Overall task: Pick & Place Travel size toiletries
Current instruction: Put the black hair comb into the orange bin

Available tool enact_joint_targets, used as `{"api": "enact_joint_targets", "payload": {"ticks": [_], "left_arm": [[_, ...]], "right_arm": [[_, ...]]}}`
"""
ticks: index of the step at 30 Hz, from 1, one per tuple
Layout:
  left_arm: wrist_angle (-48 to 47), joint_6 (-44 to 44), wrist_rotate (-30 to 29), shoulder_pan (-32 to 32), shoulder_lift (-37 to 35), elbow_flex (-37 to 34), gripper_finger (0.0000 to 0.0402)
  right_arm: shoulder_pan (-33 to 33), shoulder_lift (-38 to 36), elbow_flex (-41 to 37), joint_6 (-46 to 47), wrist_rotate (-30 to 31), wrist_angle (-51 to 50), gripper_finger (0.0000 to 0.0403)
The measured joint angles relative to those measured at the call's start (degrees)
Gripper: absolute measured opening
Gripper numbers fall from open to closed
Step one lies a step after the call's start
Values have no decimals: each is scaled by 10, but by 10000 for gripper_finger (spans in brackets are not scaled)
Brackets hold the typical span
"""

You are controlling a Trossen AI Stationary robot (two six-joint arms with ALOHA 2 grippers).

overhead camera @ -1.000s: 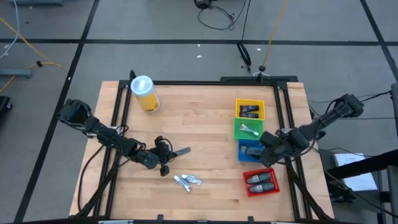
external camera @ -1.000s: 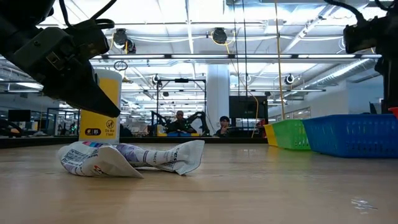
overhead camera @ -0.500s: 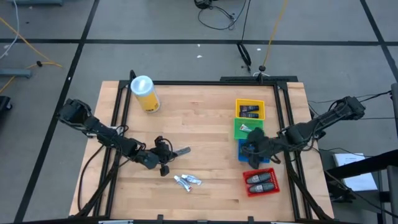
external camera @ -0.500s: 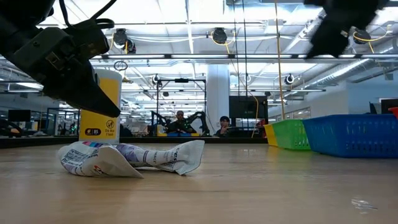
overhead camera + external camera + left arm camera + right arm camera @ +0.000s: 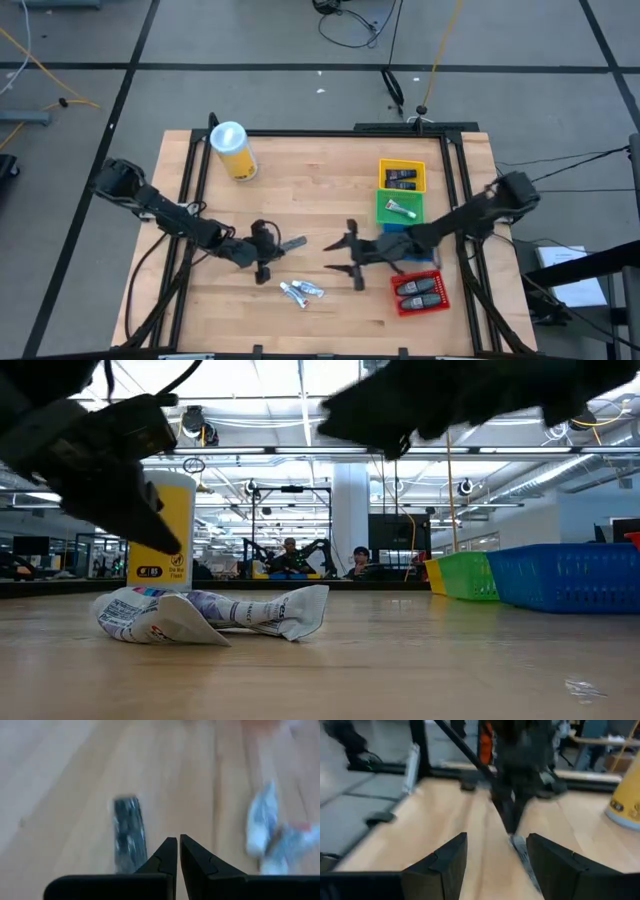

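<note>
Dark flat pack (image 5: 293, 242) lies mid-table (image 5: 300, 190), just beside left gripper (image 5: 268, 250), whose fingers are pressed together. Silvery sachets (image 5: 301, 291) lie nearer the front edge. Right gripper (image 5: 343, 256) hovers right of them, fingers spread apart. Other toiletries sit in the trays (image 5: 402, 178).

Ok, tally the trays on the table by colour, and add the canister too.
Yellow tray: 1
Green tray: 1
Blue tray: 1
Red tray: 1
Yellow canister: 1
Total: 5
</note>
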Motion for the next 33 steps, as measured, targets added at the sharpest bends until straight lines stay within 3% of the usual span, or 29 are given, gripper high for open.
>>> {"api": "enact_joint_targets", "payload": {"ticks": [3, 7, 11, 15, 23, 28, 33], "left_arm": [[-82, -13, 7, -8, -40, 0, 19], [-229, -74, -32, -19, -90, 0, 19], [-308, -136, -77, -25, -106, 0, 19], [-301, -134, -66, -25, -92, 0, 19], [-224, -126, -72, -40, -23, 0, 19], [-172, -106, -115, -38, 20, -1, 19], [-152, -96, -129, -25, 27, 0, 19]], "right_arm": [[-27, 54, 23, -3, -6, 2, 197], [-62, 106, 79, -3, -7, -59, 203], [-96, 142, 136, -5, -56, -142, 219], [-128, 179, 173, 2, -103, -179, 242], [-164, 277, 201, 1, -169, -129, 259], [-174, 304, 217, -22, -169, -128, 243], [-182, 304, 217, -29, -168, -168, 196]]}}
